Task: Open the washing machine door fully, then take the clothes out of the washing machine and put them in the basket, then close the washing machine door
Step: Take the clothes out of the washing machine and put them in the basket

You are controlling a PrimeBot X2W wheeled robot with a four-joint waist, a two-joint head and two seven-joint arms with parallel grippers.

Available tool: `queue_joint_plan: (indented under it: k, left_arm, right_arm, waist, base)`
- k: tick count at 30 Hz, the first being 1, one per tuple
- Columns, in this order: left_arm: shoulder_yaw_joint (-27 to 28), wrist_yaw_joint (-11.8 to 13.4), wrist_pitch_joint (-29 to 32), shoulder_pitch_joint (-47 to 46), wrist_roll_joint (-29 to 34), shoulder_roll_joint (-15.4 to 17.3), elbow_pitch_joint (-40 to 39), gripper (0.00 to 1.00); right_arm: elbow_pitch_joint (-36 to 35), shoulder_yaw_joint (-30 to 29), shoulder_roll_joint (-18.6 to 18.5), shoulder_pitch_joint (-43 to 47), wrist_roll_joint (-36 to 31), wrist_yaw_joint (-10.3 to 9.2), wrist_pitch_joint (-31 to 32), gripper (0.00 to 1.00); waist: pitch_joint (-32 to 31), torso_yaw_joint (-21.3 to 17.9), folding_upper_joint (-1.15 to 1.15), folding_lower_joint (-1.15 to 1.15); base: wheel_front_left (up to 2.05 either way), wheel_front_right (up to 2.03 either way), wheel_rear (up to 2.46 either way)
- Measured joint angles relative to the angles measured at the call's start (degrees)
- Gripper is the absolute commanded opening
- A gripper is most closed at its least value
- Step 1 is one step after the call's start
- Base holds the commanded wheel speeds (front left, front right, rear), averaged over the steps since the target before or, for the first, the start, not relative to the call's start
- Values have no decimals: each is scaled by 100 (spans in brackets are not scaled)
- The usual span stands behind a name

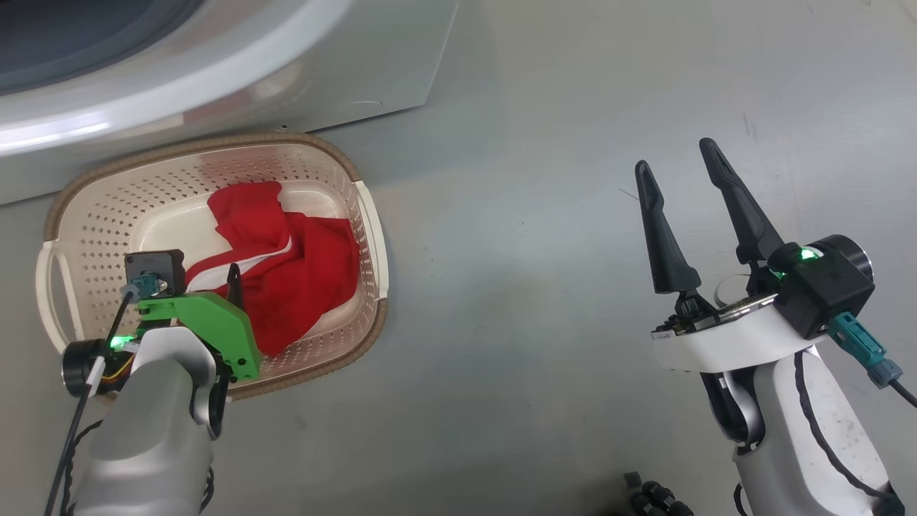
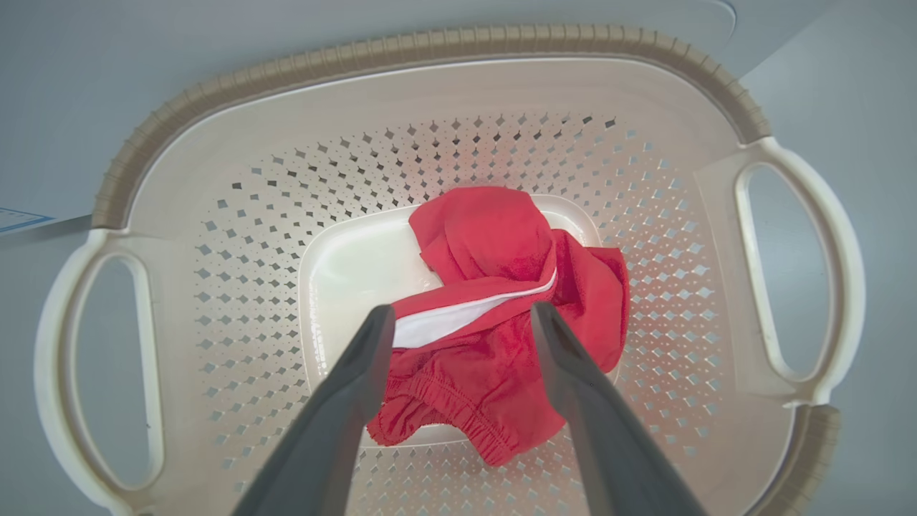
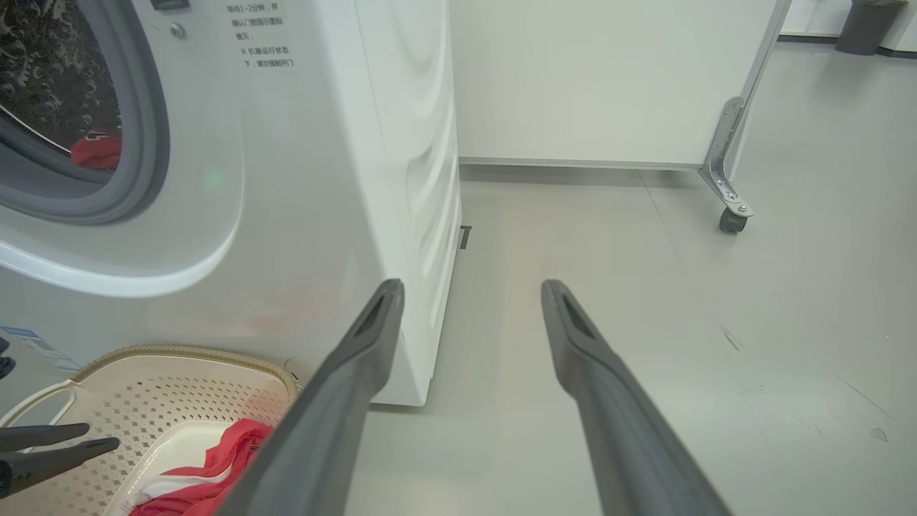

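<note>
- The left gripper point(image 2: 462, 315) hangs over the basket point(image 2: 444, 44). Its 2 fingers are spread wide with nothing pinched between them, so it is open and empty.
- 1 piece of the clothes point(image 2: 494, 236), red with a white stripe and an elastic hem, lies crumpled on the basket's solid bottom panel. It sits toward the edge nearer the right gripper and wholly inside the rim.
- The right gripper point(image 1: 675, 155) is also open and empty, poised above bare floor point(image 1: 537, 287), well apart from the basket's right edge.
- The basket stands on the floor, its back rim near the front bottom edge of the washing machine point(image 3: 322, 179).
- The right wrist view shows more red cloth point(image 3: 97, 152) inside the drum, behind the grey gasket point(image 3: 147, 143). I judge the unloading only partly done.
- To do this step well, lift the left gripper straight up out of the basket with fingers wide. That way no tip snags the hem or the perforated wall and drags the garment over the rim. Only then swing toward the drum.
- On the next reach, pass low over the gasket's bottom lip and take the cloth deep between the fingers, since loose fabric may trail and catch.
- Writing: a black text sticker point(image 3: 261, 36) sits high on the machine's front beside the opening, its characters too small to read. A small blue-edged label point(image 2: 18, 218) sits low on the front, also unreadable. No brand can be made out.
</note>
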Motion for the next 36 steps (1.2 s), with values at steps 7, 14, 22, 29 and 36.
queue_joint_plan:
  k: [7, 14, 22, 29, 36]
  left_arm:
    - [110, -16, -474, -29, -45, -13, 181, 100]
    - [172, -107, -1111, -29, -62, -48, 185, 100]
    - [349, -105, -1214, 55, -105, -145, -208, 100]
    - [506, -107, -1206, 377, -26, -164, -1215, 100]
    - [563, -107, -1206, 910, 241, -164, -2106, 100]
  right_arm:
    - [81, -37, 5, -15, 0, 1, 0, 100]
    - [188, -97, 5, -10, -7, 30, 0, 100]
    - [347, -198, 1, 85, -32, 30, 0, 100]
    - [456, -322, -49, 299, -91, 30, 0, 100]
    - [524, -372, -55, 538, -118, 30, 0, 100]
  waist:
    - [-121, 73, 0, 0]
    - [-338, 171, 0, 0]
    - [-724, 338, 0, 0]
    - [-1173, 521, 0, 0]
    - [-1684, 707, 0, 0]
  base:
    - [0, 0, 0]
    - [0, 0, 0]
    - [0, 0, 0]
    - [0, 0, 0]
    - [0, 0, 0]
